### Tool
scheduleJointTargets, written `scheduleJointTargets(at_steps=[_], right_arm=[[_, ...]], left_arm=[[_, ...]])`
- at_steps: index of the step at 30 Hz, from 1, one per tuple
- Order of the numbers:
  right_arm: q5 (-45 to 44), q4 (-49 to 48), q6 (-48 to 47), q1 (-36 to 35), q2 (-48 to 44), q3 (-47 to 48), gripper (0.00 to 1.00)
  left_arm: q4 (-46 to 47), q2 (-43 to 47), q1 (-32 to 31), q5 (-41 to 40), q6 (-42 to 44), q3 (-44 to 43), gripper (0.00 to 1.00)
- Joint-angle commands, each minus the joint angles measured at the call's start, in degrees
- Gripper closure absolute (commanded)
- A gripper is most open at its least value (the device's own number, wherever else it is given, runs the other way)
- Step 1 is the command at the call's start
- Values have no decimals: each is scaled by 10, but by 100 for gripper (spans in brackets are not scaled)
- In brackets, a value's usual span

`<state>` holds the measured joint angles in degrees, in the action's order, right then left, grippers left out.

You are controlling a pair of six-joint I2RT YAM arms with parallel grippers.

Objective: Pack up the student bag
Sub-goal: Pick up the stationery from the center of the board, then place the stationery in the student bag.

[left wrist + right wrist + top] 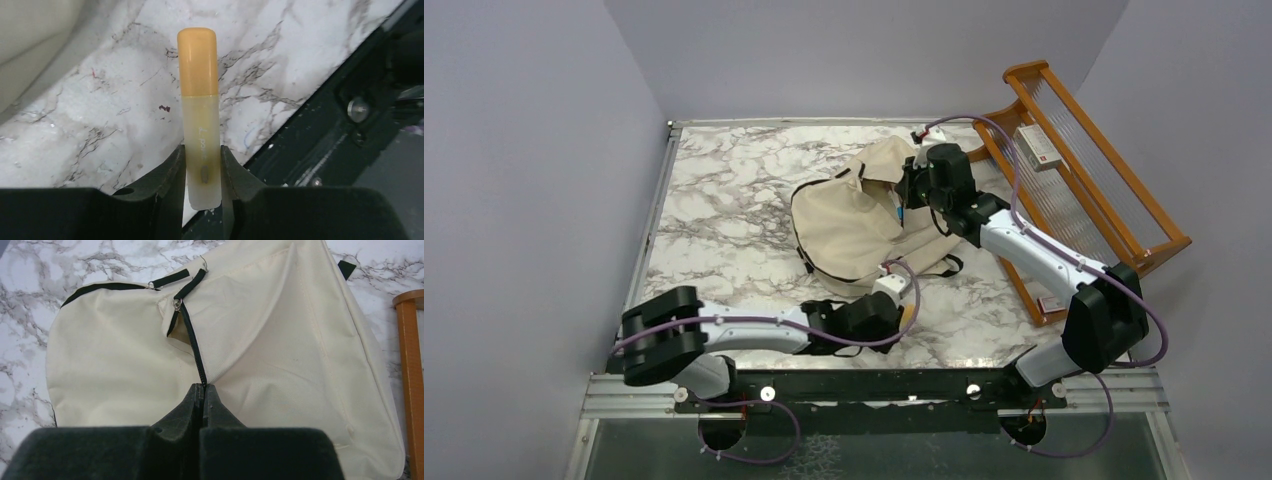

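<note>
Now left fingers [170, 175] pinch an orange-capped tube [198, 95] for packing; right fingers [192, 407], shut on the zipper [194, 352] of the student bag [115, 355], probably hold it open.

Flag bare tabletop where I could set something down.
Widest bare marble: far-left, between the table's left rim and the backpack. Smaller patch: near edge, between the left end effector holding the orange-capped tube and the right arm. Crowded: backpack to wooden rack.

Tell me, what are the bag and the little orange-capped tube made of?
The student bag looks like matte cream fabric: it creases and sags. The tube seems plastic: a smooth glossy orange cap over a frosted, see-through body.
</note>
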<state>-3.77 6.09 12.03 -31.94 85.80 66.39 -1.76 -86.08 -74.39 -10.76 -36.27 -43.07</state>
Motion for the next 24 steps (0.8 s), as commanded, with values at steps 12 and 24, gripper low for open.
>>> scheduleJointTargets(at_steps=[12,24], right_arm=[[15,-17,16,-5,-27,-1,100],[34,-9,26,-5,-35,-8,99]], left_arm=[[60,176,194,87,-51,17,79],[46,52,328,144,-78,-92,79]])
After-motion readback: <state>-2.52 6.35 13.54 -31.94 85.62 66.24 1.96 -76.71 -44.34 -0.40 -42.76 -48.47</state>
